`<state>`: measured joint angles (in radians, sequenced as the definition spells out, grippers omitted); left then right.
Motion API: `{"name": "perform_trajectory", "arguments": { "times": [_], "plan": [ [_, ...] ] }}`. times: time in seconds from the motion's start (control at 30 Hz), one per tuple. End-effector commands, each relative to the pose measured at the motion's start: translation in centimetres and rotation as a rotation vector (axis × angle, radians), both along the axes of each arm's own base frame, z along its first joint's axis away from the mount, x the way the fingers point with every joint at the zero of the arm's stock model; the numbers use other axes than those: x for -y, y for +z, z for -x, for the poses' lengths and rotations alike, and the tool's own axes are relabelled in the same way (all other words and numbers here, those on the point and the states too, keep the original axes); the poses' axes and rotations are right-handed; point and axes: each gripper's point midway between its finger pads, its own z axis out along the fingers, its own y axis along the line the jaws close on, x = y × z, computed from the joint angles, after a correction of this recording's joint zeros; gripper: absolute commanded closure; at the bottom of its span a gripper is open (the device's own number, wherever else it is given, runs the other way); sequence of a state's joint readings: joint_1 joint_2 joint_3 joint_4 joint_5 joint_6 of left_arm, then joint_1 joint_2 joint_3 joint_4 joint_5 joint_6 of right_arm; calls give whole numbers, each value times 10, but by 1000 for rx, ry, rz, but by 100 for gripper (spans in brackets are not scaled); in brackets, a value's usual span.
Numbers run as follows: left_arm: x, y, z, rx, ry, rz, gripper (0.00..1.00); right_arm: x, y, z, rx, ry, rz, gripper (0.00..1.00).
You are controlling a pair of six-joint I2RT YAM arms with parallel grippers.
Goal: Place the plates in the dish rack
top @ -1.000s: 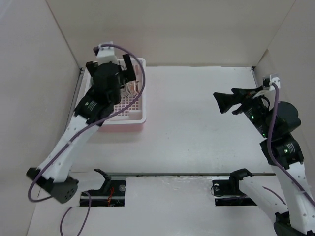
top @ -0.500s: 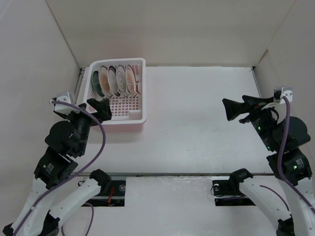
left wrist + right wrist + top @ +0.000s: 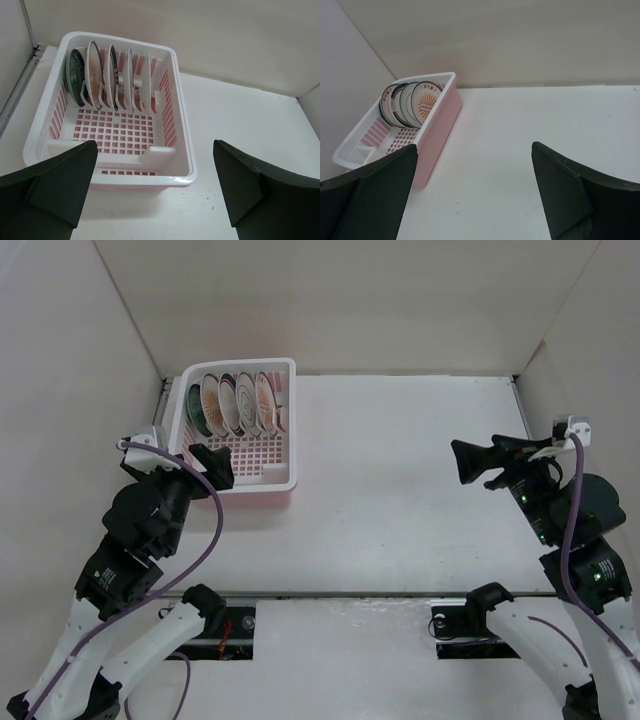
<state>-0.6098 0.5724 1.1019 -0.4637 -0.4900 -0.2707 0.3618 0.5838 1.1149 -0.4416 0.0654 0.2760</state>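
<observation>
The pale pink dish rack (image 3: 292,435) stands at the far left of the table. Several plates (image 3: 232,404) stand upright side by side in its far slots. In the left wrist view the dark teal plate (image 3: 75,75) is leftmost, with the others (image 3: 111,75) to its right. My left gripper (image 3: 185,458) is open and empty, just in front of the rack's near left corner (image 3: 150,175). My right gripper (image 3: 468,462) is open and empty over the right side of the table, far from the rack. The right wrist view shows the rack (image 3: 437,132) and an orange sunburst plate (image 3: 426,102).
White walls enclose the table on the left, back and right. The rack sits close to the left wall and back wall. A metal rail (image 3: 380,594) runs along the near edge by the arm bases.
One second ago my left gripper was over the rack. It has pulled back to the rack's near side, uncovering the plates. My right gripper has shifted slightly to the right.
</observation>
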Motion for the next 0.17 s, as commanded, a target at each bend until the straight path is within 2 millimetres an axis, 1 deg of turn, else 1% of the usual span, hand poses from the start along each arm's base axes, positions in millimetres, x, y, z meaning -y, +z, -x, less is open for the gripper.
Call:
{"name": "perform_trajectory", "arguments": {
  "times": [0.0, 0.1, 0.13],
  "plan": [
    [3, 9, 2, 31, -25, 19, 0, -5, 6, -1, 22, 23, 6, 0],
    [4, 10, 4, 30, -35, 19, 0, -8, 4, -3, 14, 34, 10, 0],
    [4, 14, 5, 37, -35, 24, 0, -8, 7, -3, 23, 34, 7, 0]
  ]
}}
